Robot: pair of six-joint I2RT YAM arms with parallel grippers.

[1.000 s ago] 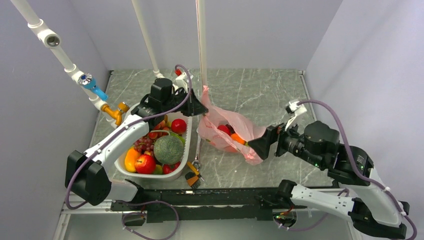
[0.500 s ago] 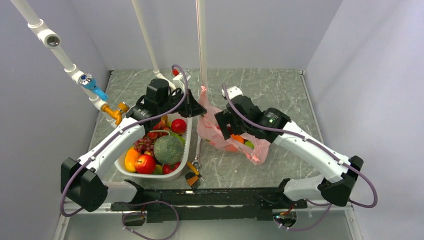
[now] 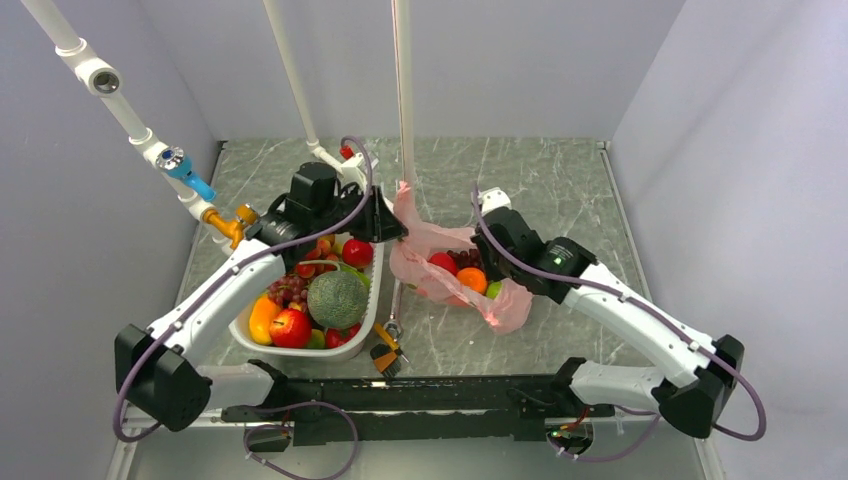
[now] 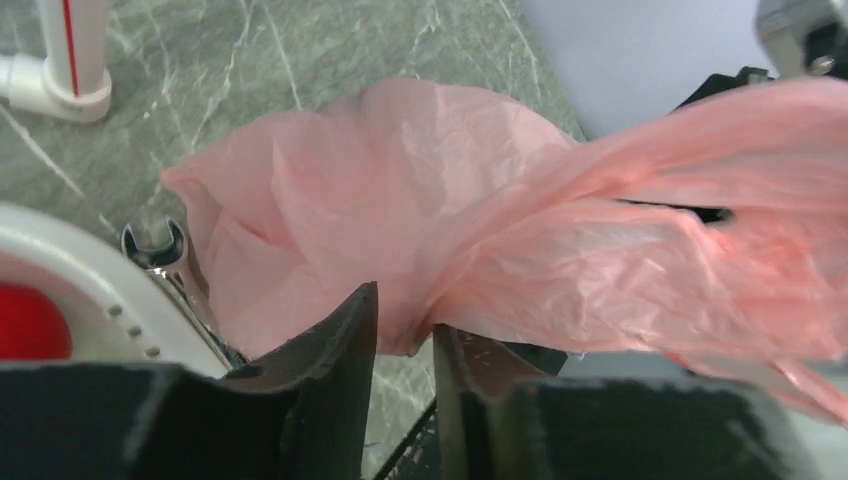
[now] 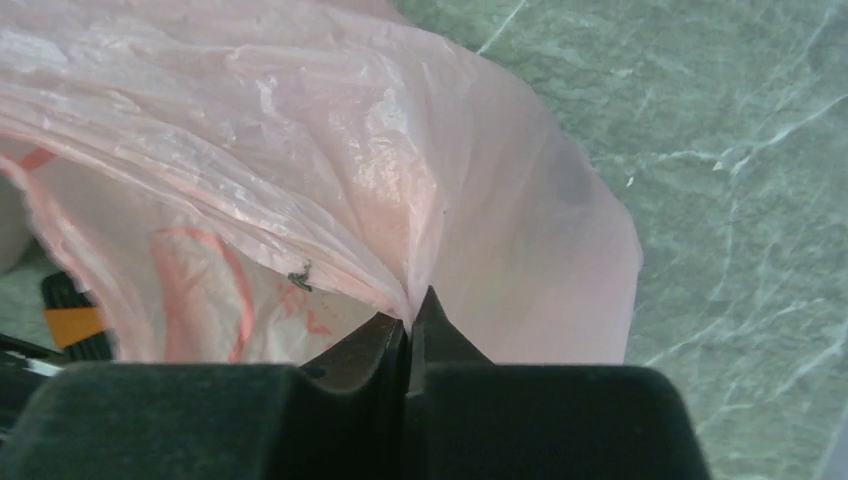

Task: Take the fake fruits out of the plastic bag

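Note:
The pink plastic bag (image 3: 432, 285) lies mid-table with its mouth spread. Inside it show the fake fruits: a red one (image 3: 443, 262), an orange one (image 3: 472, 279) and a light green one (image 3: 494, 289). My left gripper (image 3: 394, 228) is at the bag's left handle. In the left wrist view its jaws (image 4: 405, 310) stand a little open, with the pink film (image 4: 480, 230) lying at the tips and table showing through the gap. My right gripper (image 3: 484, 258) is over the bag's right rim. In the right wrist view it (image 5: 410, 305) is shut on a pinched fold of the bag (image 5: 330, 190).
A white basket (image 3: 365, 300) left of the bag holds a netted melon (image 3: 336, 299), grapes and other fruit. A wrench (image 3: 392, 300) and an orange-black brush (image 3: 385, 355) lie between basket and bag. A white pole (image 3: 403, 90) rises just behind the bag.
My right arm came down to the bag and shut on its rim. The left gripper's jaws parted. The bag's mouth opened wider.

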